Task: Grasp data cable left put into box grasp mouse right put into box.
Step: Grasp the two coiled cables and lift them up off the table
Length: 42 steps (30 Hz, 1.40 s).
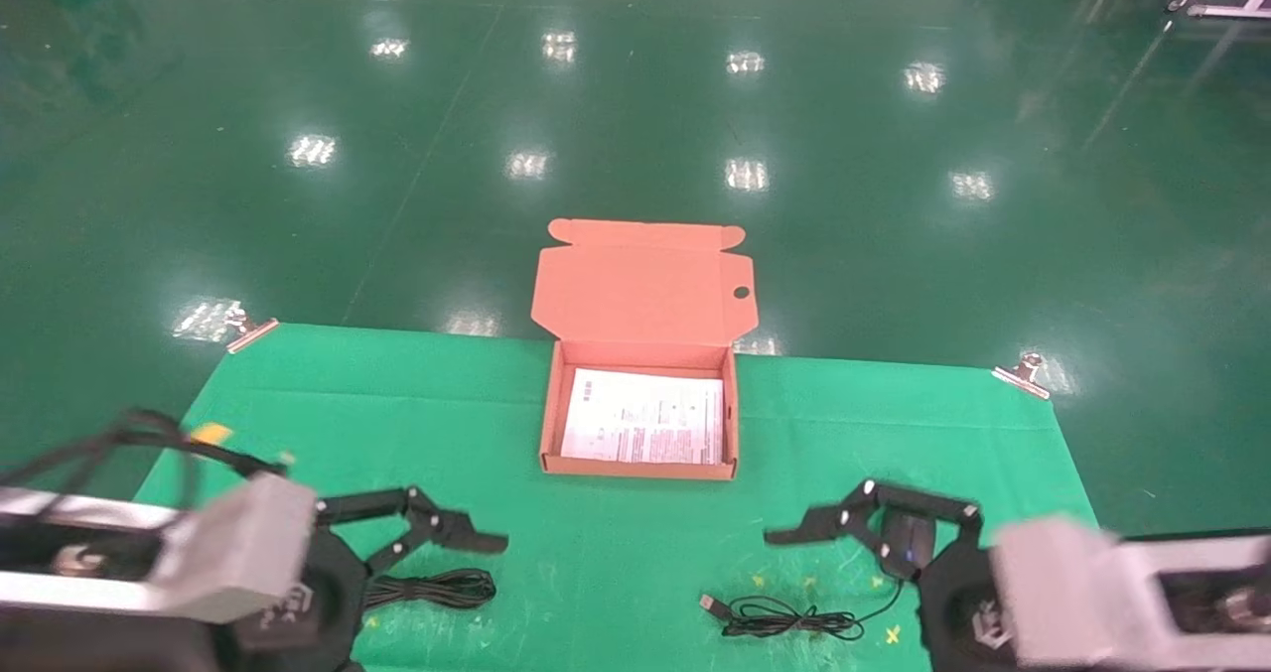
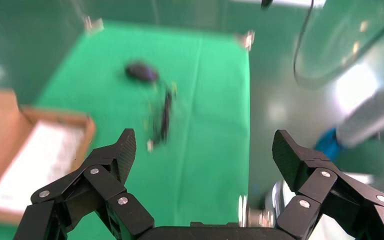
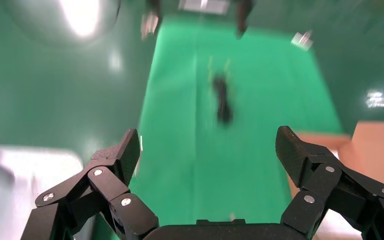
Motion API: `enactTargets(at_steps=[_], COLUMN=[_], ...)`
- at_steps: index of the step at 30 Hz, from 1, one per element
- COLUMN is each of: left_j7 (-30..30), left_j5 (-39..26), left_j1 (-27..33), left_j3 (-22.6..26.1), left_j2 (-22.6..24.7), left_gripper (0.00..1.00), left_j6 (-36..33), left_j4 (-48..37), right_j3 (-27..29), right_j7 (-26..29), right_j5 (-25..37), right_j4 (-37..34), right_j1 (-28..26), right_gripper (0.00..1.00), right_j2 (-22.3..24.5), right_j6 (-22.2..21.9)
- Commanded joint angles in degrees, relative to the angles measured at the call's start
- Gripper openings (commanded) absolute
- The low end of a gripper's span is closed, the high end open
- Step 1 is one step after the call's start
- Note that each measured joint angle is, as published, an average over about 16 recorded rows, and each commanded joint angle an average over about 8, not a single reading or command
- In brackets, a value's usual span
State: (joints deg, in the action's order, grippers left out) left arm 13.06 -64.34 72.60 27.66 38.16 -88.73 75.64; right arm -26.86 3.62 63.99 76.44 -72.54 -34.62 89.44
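Note:
The salmon-brown box stands open at the far middle of the green cloth, its lid tilted back and a printed sheet inside. The data cable, a tidy black bundle, lies near left. My left gripper is open and empty well above and beside it. The black mouse lies near right, its cord trailing left. My right gripper is open well above the mouse. The left wrist view shows the mouse far off. The right wrist view shows the cable far off.
The green cloth is held by metal clips at its far corners, the other clip on the right. Beyond it is shiny green floor. Small yellow marks dot the cloth near the mouse cord.

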Motion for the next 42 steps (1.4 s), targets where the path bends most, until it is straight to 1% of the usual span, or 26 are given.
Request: enactTargets(at_steps=[1, 5, 9, 13, 18, 22, 26, 30, 33, 36, 42], left_j7=[0.3, -0.6, -1.6, -2.9, -2.5, -0.8, 1.3, 4.1, 5.6, 5.6, 3.1], left_j5=[-3.8, -12.0, -20.6, -30.0, -38.9, -43.4, -46.5, -46.8, -46.1, -45.7, -47.6], left_j1=[2.2, 6.5, 9.9, 12.2, 11.9, 10.2, 8.4, 6.9, 6.1, 5.8, 6.0], left_j3=[1.9, 6.5, 11.0, 15.2, 18.9, 20.6, 21.7, 21.6, 21.1, 20.8, 21.2], left_j2=[0.7, 3.1, 5.8, 8.8, 11.7, 13.1, 14.1, 14.7, 15.4, 16.3, 18.9], left_gripper=[1.00, 1.00, 1.00, 1.00, 1.00, 1.00, 1.00, 1.00, 1.00, 1.00, 1.00], left_j6=[-0.6, -0.6, 0.1, 1.9, 4.7, 6.8, 8.6, 9.9, 11.0, 12.4, 16.1], left_j4=[0.1, 0.5, 1.0, 1.6, 1.8, 1.7, 1.3, -0.7, -3.8, -7.7, -14.9], right_j3=[-2.3, -11.2, -19.2, -24.4, -27.0, -27.5, -27.3, -26.6, -26.0, -25.7, -25.9], right_j7=[-1.6, -6.4, -9.2, -9.3, -7.5, -5.8, -4.1, -1.9, -0.6, -0.1, -2.1], right_j5=[4.7, 15.0, 23.9, 30.5, 35.6, 37.6, 38.2, 37.4, 36.3, 35.4, 35.6], right_j4=[0.7, 1.1, 1.1, 1.1, 1.0, 0.9, 0.7, -0.1, -1.2, -2.9, -7.3], right_j1=[-2.8, -8.9, -13.1, -14.6, -13.4, -11.5, -9.4, -7.0, -5.3, -3.9, -2.4], right_gripper=[1.00, 1.00, 1.00, 1.00, 1.00, 1.00, 1.00, 1.00, 1.00, 1.00, 1.00], right_j2=[-0.3, -2.5, -5.0, -7.0, -8.3, -8.7, -8.7, -8.7, -9.0, -9.6, -12.0], right_j6=[1.0, 1.1, 0.4, -1.1, -4.2, -7.3, -10.5, -13.7, -15.9, -17.8, -20.8])
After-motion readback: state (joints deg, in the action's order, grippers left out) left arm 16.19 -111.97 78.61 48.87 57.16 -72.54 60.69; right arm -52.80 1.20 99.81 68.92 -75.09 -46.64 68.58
